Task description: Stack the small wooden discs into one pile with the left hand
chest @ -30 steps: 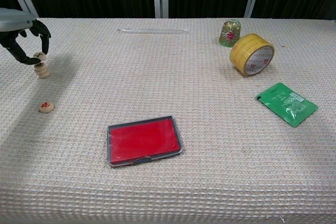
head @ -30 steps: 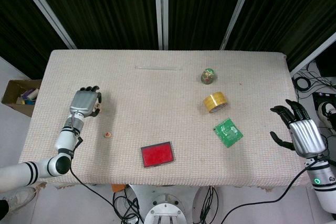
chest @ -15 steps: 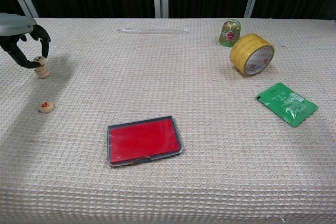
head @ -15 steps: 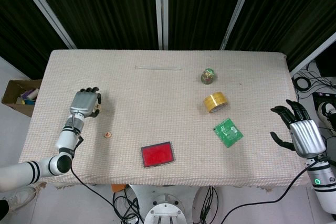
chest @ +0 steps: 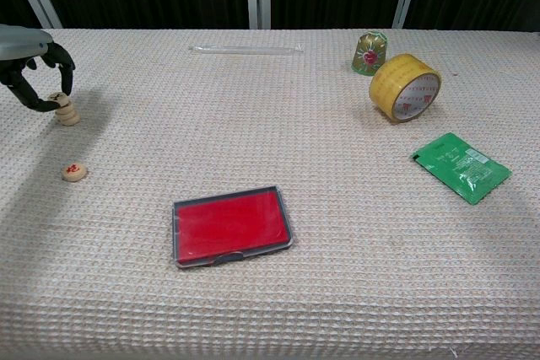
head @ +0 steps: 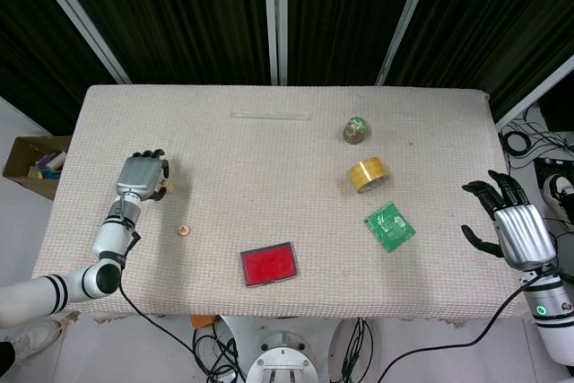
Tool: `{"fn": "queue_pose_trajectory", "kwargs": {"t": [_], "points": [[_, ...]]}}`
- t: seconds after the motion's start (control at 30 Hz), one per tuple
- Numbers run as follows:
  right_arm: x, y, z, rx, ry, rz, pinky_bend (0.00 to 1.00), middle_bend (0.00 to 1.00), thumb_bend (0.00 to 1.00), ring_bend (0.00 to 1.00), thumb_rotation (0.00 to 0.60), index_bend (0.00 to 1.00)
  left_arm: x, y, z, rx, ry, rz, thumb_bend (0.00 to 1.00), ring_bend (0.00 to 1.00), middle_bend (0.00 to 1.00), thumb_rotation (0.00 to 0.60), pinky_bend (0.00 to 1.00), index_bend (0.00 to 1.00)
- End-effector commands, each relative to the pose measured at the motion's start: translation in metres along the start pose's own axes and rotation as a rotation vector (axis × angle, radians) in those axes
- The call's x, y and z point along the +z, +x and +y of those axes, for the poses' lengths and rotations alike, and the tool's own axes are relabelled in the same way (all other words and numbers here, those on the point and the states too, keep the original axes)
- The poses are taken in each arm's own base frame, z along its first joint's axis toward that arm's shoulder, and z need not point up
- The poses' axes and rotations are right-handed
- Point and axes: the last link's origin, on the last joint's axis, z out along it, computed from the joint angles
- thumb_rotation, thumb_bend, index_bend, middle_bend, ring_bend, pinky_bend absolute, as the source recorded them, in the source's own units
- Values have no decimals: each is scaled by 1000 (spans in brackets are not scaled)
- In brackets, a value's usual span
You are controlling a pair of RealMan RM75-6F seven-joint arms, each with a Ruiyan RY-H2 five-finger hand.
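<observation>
Left hand (chest: 29,65) — at the table's left edge, fingers curled down around the top of a small pile of wooden discs (chest: 66,110), fingertips (chest: 52,105) touching the uppermost disc; whether it actually pinches that disc cannot be told from either view. In the head view the same hand (head: 141,176) covers most of the pile, with only a sliver of wood showing at its right side. Loose wooden disc (chest: 74,172) with a red mark on top — flat on the cloth, nearer the front edge than the pile and apart from it. Red flat case (chest: 231,226) with a dark rim — front centre of the table (chest: 278,309). Clear plastic strip (chest: 245,49) — far centre. Small green-and-gold foil-wrapped object (chest: 369,52) — far right, upright, just behind a yellow tape roll (chest: 405,87) standing tilted on its edge. Green sachet (chest: 461,166) — flat, nearer the front than the roll. Right hand (head: 508,224) — off the table's right edge, fingers spread, holding nothing.
</observation>
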Motion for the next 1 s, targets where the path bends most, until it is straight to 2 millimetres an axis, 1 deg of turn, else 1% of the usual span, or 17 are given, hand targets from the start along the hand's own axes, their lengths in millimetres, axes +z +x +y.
{"fn": "queue_pose_trajectory", "kwargs": {"t": [0.03,0.7,0.9,1.0], "points": [[0,0,0,0,-1,-1,138,264,231,52,600,248,0,0,0,0,0,1,386,144,148,600,203,459],[1,-2,0,-2,-4,-9,133,278,231,52,600,248,1,-3,0,4,-1,-10,354,145,143,600,203,427],[1,-2,0,-1,-4,-8,133,280,230,51,600,248,-1,-3,0,3,-4,-12,342,145,137,600,203,387],[1,-2,0,-1,-3,-6,131,281,231,51,600,248,-3,-2,1,-6,-8,-6,312,135,123,600,203,321]]}}
